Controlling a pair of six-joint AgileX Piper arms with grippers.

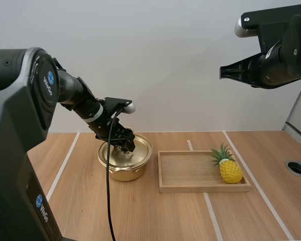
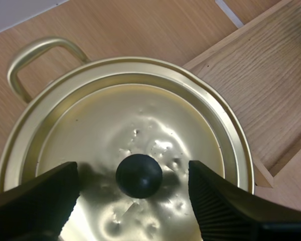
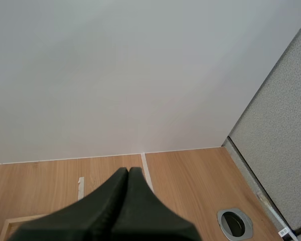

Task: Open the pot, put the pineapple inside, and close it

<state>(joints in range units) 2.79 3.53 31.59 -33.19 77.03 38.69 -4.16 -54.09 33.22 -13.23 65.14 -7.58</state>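
left fingers (image 2: 40, 201) apart, one each side of round black knob (image 2: 139, 175) on lid (image 2: 140, 115) of shiny gold metal pot (image 1: 121, 173) | right fingers (image 3: 115, 211) together, high up | small yellow pineapple (image 1: 230, 169) lies in flat wooden tray (image 1: 190, 189) | risk: off-middle pinch lets knob slip | tray wall just beside pot, lift straight up

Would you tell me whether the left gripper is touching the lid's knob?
Apart: left wrist view shows the left gripper's fingers flanking the knob, bare lid between.

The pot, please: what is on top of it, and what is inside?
Its gold lid sits on the pot, with the open left gripper straddling the black knob. The inside is hidden by the lid.
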